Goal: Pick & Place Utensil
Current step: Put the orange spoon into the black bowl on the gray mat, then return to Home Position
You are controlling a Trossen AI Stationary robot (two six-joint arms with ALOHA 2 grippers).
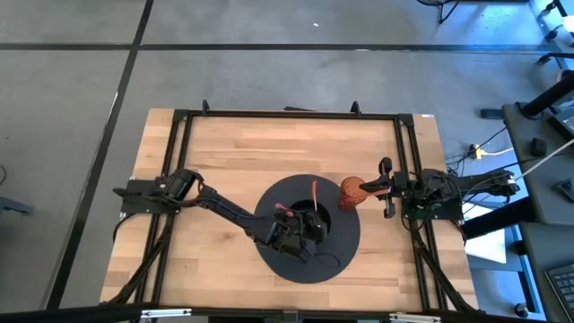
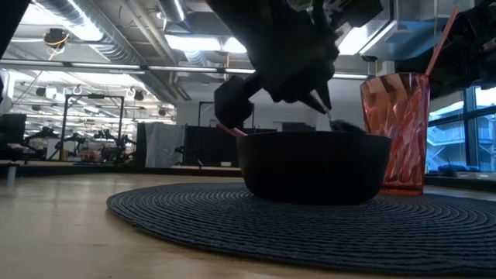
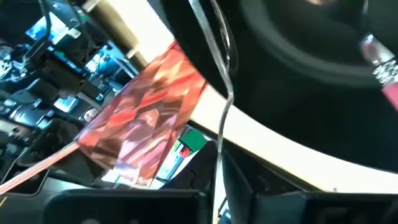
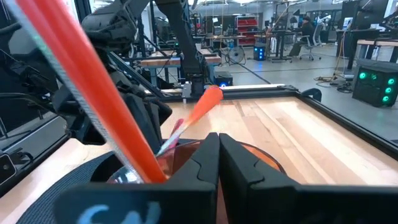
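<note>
A black bowl [image 2: 314, 167] sits on a round dark woven mat [image 1: 278, 260]. A red faceted tumbler [image 1: 352, 194] stands on the mat's right edge, and an orange straw [image 2: 446, 39] leans out of it. My left gripper [image 1: 305, 229] hangs over the bowl, shut on a thin utensil [image 1: 316, 193] with a silver shaft and a red-orange end. A pink piece [image 2: 232, 128] shows at the bowl's rim beside that gripper. My right gripper [image 1: 366, 191] is shut, right of the tumbler at its rim [image 4: 261, 155]. Whether it touches the tumbler, I cannot tell. My left gripper holds the utensil by its silver shaft [image 3: 225, 93], which runs in between the two fingers. The gripper comes from above, over the bowl. The utensil's red-orange end [image 4: 205, 106] sticks up and toward the table's far side. The gripper hides its lower end.
A black frame [image 1: 287, 114] runs around the wooden tabletop. Bare wood lies left of the mat and along the far side [image 1: 269, 144]. The straw [image 4: 93, 81] leans toward my right arm, close beside its fingers.
</note>
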